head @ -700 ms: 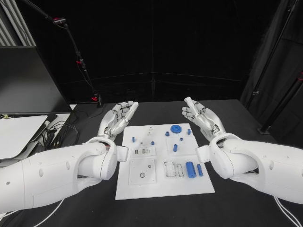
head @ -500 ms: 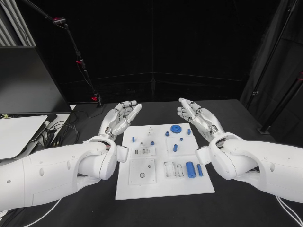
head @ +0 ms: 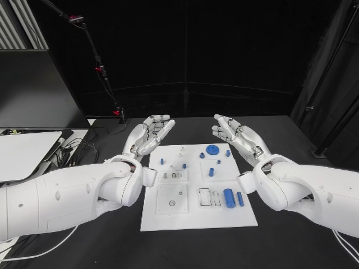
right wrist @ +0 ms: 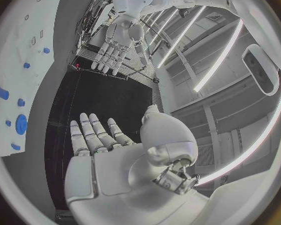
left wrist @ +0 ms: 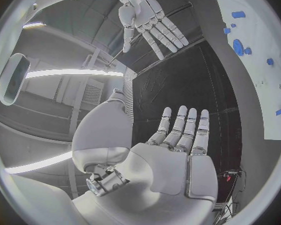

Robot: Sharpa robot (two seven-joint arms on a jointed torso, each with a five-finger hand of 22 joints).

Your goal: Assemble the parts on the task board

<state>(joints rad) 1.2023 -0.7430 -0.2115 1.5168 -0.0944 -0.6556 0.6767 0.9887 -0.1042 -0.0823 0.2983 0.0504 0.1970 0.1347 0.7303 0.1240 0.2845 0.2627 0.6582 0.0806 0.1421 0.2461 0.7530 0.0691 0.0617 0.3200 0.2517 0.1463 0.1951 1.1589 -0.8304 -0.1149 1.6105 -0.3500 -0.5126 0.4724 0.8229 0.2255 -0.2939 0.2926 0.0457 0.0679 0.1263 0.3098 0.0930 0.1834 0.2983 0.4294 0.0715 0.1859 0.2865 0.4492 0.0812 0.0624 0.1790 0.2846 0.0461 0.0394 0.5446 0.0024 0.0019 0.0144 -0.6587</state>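
At the middle of the matte black tabletop [head: 106,246] lies the flat white rectangular task board [head: 192,216], dotted with small blue cylindrical parts [head: 228,197]. Beyond its far edge, white left hand [head: 150,136] and right hand [head: 234,136] hover, fingers spread, holding nothing.

surface: black table [head: 106,246] | on it, middle: white task board [head: 192,213] lying flat | left edge: dark cables [head: 78,150] beside a pale flat panel [head: 14,154]

Task board [head: 197,216] side edges partly behind both arms; smallest parts [head: 184,166] indistinct.
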